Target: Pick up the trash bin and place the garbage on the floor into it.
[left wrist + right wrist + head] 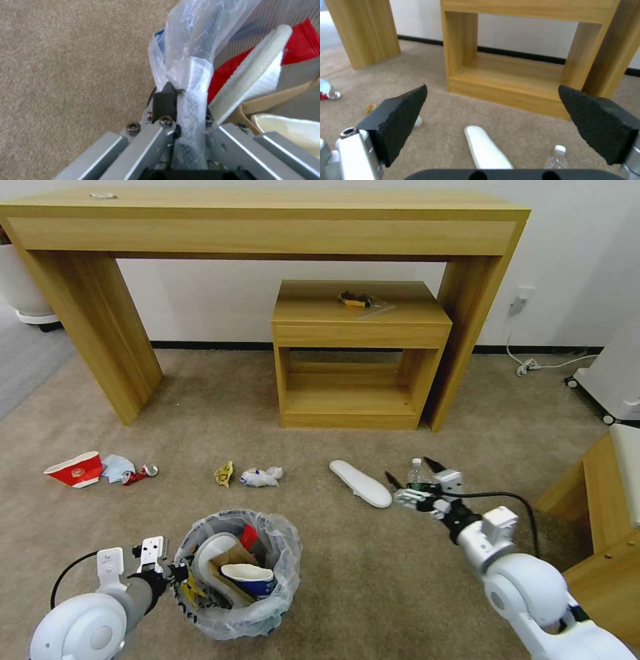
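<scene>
Above the clear bottle (418,473), right gripper (415,478) jaws spread; left gripper (175,572) pinches trash bin (267,607) rim.

even, bright indoor light is falling from above, leaving soft shadows. straight edges are bowing outward in the head view. the wrist views are looking soft and slightly blurred.

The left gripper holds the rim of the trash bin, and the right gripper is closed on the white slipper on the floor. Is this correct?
Not quite. The left gripper does hold the trash bin rim, but the right gripper is open. In the right wrist view, its fingers stand wide apart above the white slipper, which lies untouched on the floor.
</scene>
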